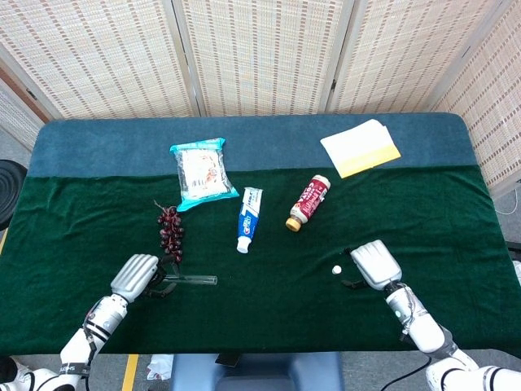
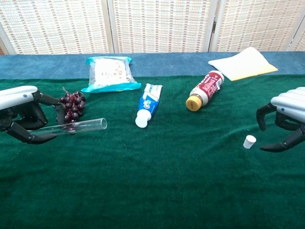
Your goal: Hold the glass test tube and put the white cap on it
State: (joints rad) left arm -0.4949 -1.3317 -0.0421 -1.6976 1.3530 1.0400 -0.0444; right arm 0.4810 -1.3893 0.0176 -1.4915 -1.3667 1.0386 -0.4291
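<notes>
my left hand (image 2: 21, 121) holds the glass test tube (image 2: 76, 126) low over the table (image 2: 152, 191), while my right hand (image 2: 286, 119), fingers spread and empty, sits just beside the white cap (image 2: 249, 141), which i judge needs pinching next.

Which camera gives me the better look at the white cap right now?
The chest view. There the white cap stands clear on the green cloth, its shape plain, just apart from the right hand. In the head view it is only a tiny white dot beside that hand.

Left hand (image 2: 21, 114) hides the glass test tube's (image 2: 81, 126) closed end.
</notes>
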